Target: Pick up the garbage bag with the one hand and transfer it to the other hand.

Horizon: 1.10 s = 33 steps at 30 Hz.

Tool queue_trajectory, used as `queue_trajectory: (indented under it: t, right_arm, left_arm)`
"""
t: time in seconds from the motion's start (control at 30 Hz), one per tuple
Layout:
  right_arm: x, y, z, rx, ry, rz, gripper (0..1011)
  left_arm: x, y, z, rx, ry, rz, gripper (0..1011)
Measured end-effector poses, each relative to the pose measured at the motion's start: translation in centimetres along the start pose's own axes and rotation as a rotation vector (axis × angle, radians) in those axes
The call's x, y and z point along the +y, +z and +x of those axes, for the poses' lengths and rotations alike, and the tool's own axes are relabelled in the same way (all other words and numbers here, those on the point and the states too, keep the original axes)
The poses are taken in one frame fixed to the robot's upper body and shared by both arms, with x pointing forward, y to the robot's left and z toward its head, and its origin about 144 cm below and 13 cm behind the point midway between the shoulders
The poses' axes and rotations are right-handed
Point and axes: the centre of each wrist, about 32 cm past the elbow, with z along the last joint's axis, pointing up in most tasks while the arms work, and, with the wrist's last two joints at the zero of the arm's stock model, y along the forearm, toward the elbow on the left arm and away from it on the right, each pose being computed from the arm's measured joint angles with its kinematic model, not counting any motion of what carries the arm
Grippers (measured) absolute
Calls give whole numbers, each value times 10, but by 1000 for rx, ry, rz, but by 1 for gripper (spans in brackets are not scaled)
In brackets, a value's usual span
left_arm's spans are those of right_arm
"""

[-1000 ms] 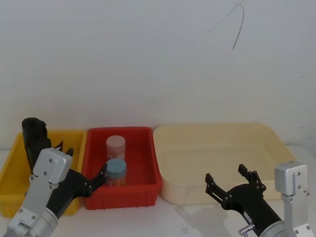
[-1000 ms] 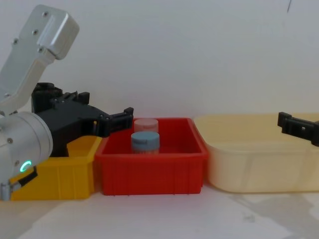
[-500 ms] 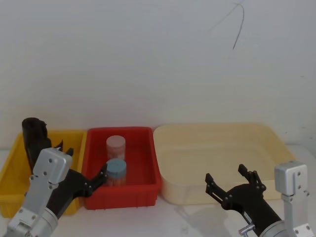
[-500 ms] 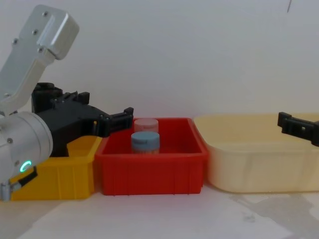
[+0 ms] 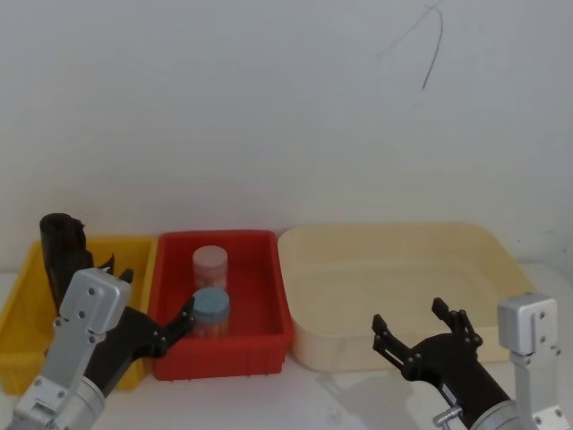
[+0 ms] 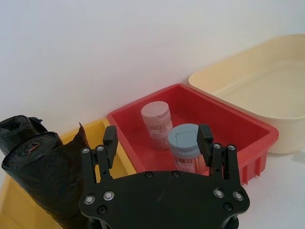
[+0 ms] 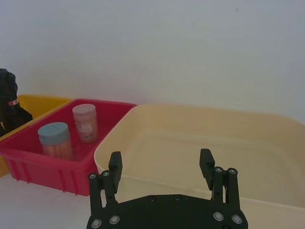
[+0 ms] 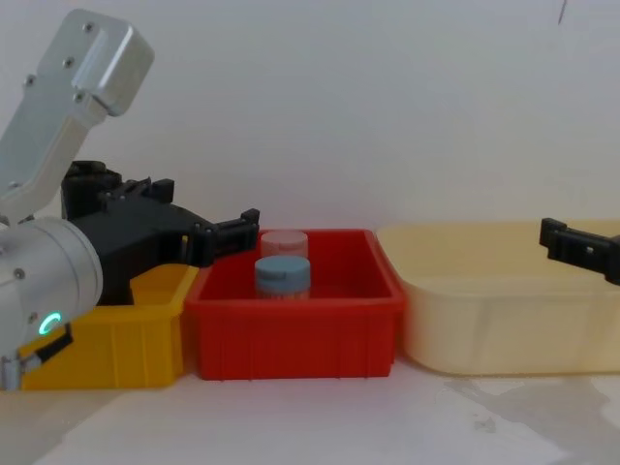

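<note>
The left gripper (image 6: 157,137) and right gripper (image 7: 160,164) are matte black, with silver screws dotting the plate behind the jaws. Farther back sit silver-grey casings; the left arm (image 8: 44,276) carries a green glowing ring (image 8: 48,323).

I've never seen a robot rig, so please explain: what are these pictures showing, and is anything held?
A two-armed robot; each arm ends in a black gripper. Pictures come from its head, chest and both wrists. A yellow plastic bin holds the black plastic garbage bag roll beside a red-marked one; a red plastic bin holds two plastic jars; the cream plastic tub stands alongside. The left gripper, near the yellow bin, and the right gripper, before the tub, are open and hold nothing.
</note>
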Motion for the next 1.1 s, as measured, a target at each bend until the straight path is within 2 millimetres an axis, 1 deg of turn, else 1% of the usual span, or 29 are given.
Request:
queue_trajectory:
  t: [1.1]
  right_arm:
    - [0, 0, 0, 0, 0, 0, 1001]
  left_arm:
    - [0, 0, 0, 0, 0, 0, 1001]
